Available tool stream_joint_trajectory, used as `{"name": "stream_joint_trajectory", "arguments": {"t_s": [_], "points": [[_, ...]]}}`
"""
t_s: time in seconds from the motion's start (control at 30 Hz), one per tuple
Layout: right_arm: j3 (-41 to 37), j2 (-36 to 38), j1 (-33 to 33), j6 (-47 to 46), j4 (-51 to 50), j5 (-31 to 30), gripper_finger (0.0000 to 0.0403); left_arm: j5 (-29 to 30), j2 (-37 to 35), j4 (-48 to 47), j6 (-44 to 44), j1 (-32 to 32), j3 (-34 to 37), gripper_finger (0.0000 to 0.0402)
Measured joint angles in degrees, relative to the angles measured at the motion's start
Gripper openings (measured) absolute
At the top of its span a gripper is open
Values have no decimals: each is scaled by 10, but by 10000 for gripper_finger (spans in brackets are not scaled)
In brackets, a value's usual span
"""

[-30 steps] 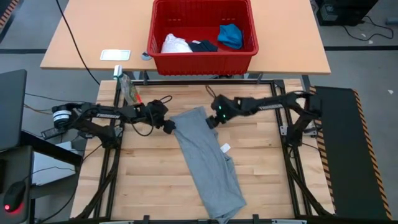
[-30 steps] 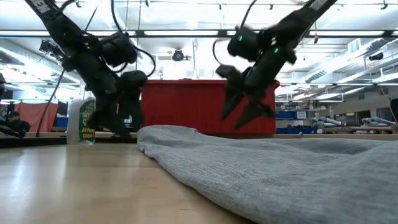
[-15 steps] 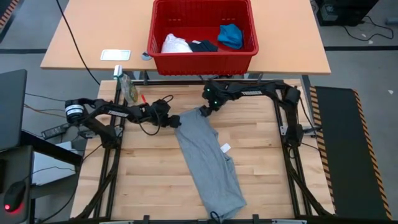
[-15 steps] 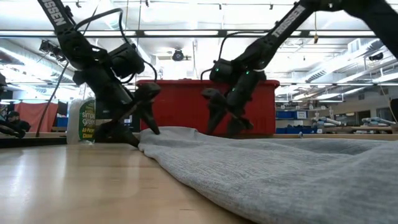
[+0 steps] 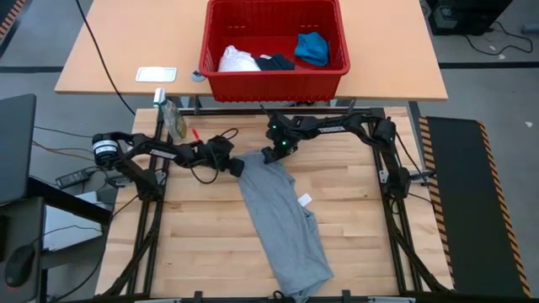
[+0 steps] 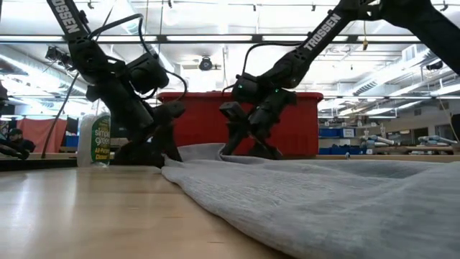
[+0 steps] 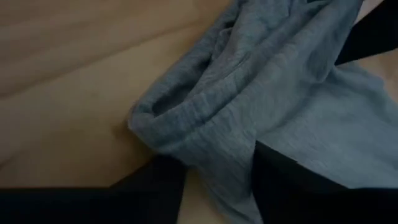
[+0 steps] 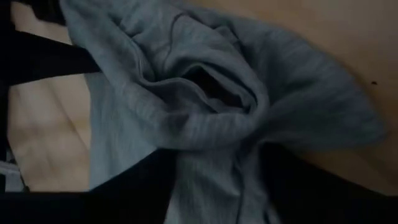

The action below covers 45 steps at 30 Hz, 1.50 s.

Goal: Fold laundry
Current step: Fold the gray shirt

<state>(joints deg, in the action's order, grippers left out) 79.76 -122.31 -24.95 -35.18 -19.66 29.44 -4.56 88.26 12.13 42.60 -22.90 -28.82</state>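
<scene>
- Grey T-shirt spread lengthwise on wood counter, top edge bunched at far end, bottom end reaching near edge.
- Left gripper low at shirt's top-left corner; in wrist view fingers straddle a fold of fabric, closing but not yet clamped on it.
- Right gripper at top-right corner, fingers either side of bunched cloth, closing but not yet pinched on it too.
- Red basket on far table w/ white cloth, navy garment, bright blue garment inside.
- Spray bottle near counter's far-left corner.
</scene>
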Motion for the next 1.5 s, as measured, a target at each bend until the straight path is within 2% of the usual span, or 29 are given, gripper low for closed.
{"name": "stream_joint_trajectory", "arguments": {"t_s": [0.1, 0.23, 0.3, 0.57, 0.73, 0.87, 1.0, 1.1, 1.23, 1.37, 1.5], "points": [[0, -3, 1, -7, 4, -12, 174, 2, 17, 9, -9, 0, 0, 108], [-2, -5, 4, -3, 6, -28, 65, -2, 28, 25, -24, -1, 0, 33], [-2, -6, 5, 4, 14, -25, 21, -9, 28, 44, -40, -1, 0, 15], [-3, 24, -1, 10, 21, -32, 10, -72, 7, 99, -90, -31, 1, 15], [-2, 100, -16, 19, 26, -78, 10, -87, -77, 98, -138, -64, -5, 14], [-2, 161, -31, 25, 63, -98, 10, -87, -166, 97, -258, -82, -39, 13], [0, 221, -44, 36, 129, -122, 10, -88, -237, 42, -404, -91, -127, 13], [28, 270, -50, 73, 130, -170, 10, -86, -254, -81, -481, -104, -244, 15], [87, 327, -44, 137, 105, -221, 10, -84, -240, -250, -563, -110, -418, 16], [147, 358, -13, 180, 41, -257, 10, -84, -214, -347, -572, -95, -555, 17], [163, 366, 34, 181, -45, -294, 10, -86, -198, -436, -541, -57, -617, 17]]}}
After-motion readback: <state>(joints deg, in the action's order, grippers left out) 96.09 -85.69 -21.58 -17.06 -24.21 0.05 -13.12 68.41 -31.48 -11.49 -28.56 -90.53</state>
